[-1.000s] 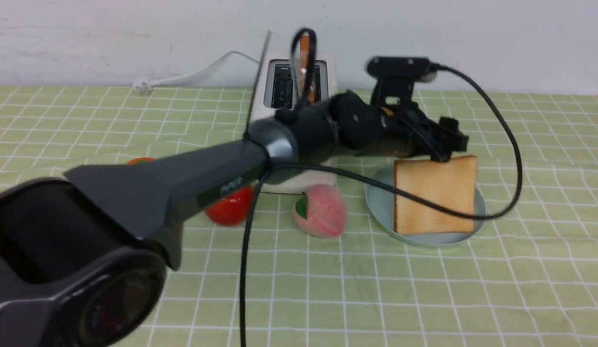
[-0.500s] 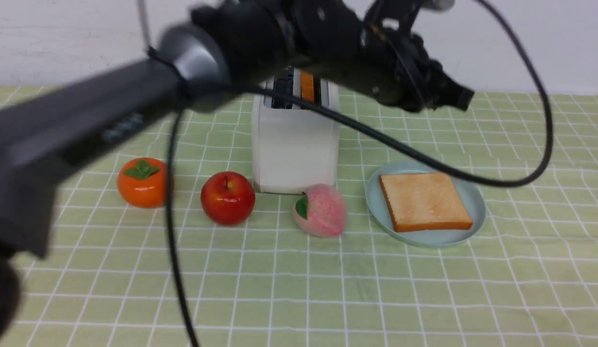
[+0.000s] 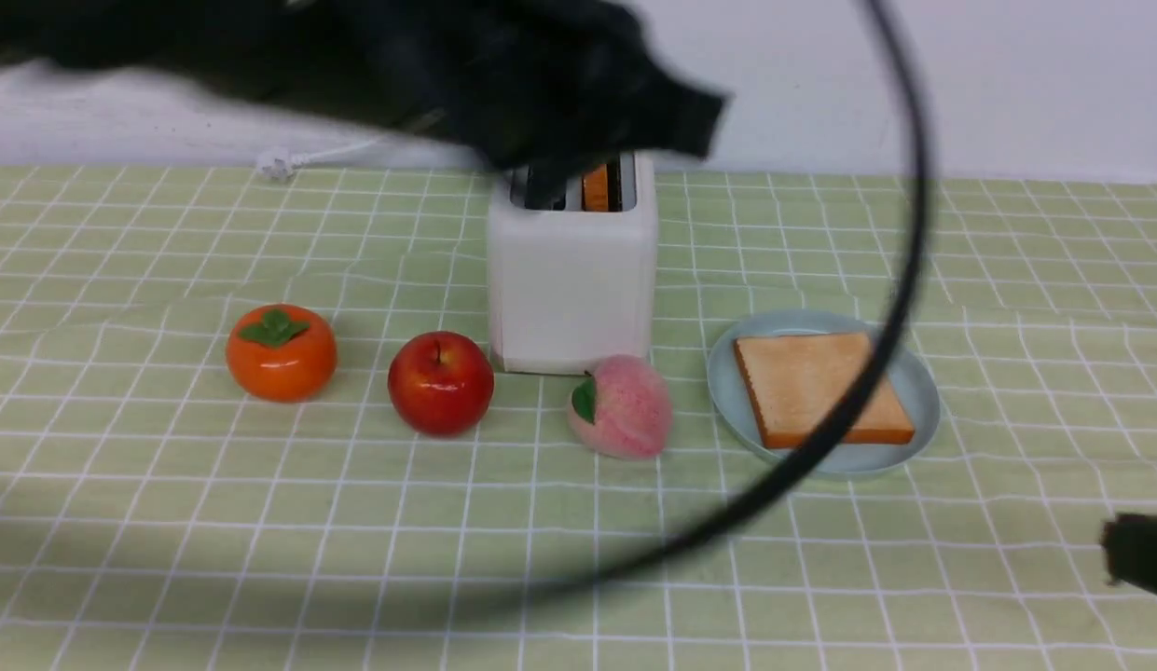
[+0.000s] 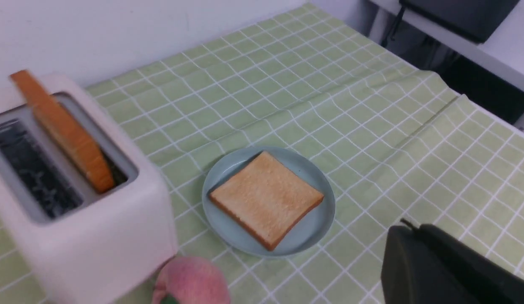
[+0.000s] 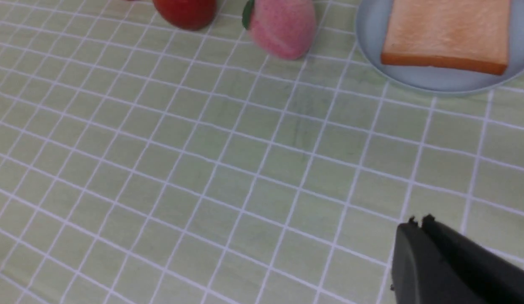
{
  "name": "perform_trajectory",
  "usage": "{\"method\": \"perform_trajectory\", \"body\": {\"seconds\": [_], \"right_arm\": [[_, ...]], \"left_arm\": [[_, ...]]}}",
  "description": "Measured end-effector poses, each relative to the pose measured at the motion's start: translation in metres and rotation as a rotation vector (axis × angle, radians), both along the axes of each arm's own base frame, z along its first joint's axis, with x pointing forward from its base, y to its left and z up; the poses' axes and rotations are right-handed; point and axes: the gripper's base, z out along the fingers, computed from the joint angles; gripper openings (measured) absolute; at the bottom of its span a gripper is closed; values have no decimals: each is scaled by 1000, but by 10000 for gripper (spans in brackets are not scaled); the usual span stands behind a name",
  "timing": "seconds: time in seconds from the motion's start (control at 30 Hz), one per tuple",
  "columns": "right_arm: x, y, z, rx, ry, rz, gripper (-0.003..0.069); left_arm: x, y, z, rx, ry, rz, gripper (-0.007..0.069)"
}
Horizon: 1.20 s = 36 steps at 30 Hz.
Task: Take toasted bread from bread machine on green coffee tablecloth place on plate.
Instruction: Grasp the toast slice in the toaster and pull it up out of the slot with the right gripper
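My left pincer shows in its wrist view as a black wedge cut off at the frame's corner. Its 2 fingers lie pressed together with nothing between them. In the front view the same arm is only a dark smear across the top. It hides the back of the toaster and much of its left slot. My right pincer is also closed and empty, over the green checked tablecloth. In the front view just a blurred black stub of it pokes in at the right edge.

1 toast slice lies flat on the pale blue-green plate, to the right of the toaster and apart from it. A thick black cable, out of focus, arcs across the front view and covers a strip of that slice and of the plate's rim. The second toast slice stands on edge in the toaster's right slot, leaning a little, its orange-brown crust sticking up. How deep it sits I cannot tell. The slot beside it looks dark inside.

In front of the toaster sits a peach, just beside its right corner; whether they touch I cannot tell. A red apple and an orange persimmon sit farther left. A white plug lies on the cloth near the wall, and its cord vanishes behind the smear of my arm.
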Motion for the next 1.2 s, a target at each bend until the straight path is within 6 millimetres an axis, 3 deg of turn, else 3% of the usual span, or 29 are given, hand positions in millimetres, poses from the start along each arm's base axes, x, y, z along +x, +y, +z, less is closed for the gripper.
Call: {"method": "perform_trajectory", "body": {"seconds": [0.03, 0.13, 0.23, 0.33, 0.47, 0.53, 0.63, 0.77, 0.83, 0.9, 0.93, 1.0, 1.1, 1.2], "right_arm": [[1, 1, 1, 2, -5, 7, 4], [28, 5, 7, 20, -9, 43, 3], [47, 7, 12, 29, 5, 58, 1], [81, 22, 20, 24, 2, 105, 1], [107, 53, 27, 11, -16, 198, 1], [131, 84, 33, -17, -62, 255, 4], [152, 103, 38, -34, -122, 257, 22], [201, 130, 50, -20, -243, 208, 139], [212, 134, 48, -11, -249, 195, 181], [240, 148, 38, 37, -231, 170, 311], [242, 149, 37, 37, -231, 169, 321], [267, 161, 28, 56, -240, 154, 438], [289, 169, 16, 59, -253, 134, 527], [308, 176, 1, 57, -261, 115, 572]], "left_arm": [[-3, 3, 4, -14, -15, 3, -13], [-50, 45, -22, -112, -75, 55, -13], [-70, 63, -46, -148, -95, 80, -13], [-98, 89, -78, -206, -151, 109, -13], [-116, 104, -96, -237, -186, 117, -13], [-130, 115, -104, -258, -225, 115, -13], [-136, 120, -110, -251, -253, 112, -13], [-138, 122, -115, -222, -281, 105, -13], [-138, 122, -116, -216, -282, 104, -13], [-139, 122, -116, -209, -281, 101, -13], [-139, 122, -116, -209, -281, 101, -13], [-139, 122, -117, -206, -281, 100, -13], [-139, 122, -117, -205, -281, 100, -13], [-139, 122, -117, -205, -282, 100, -13]]}}
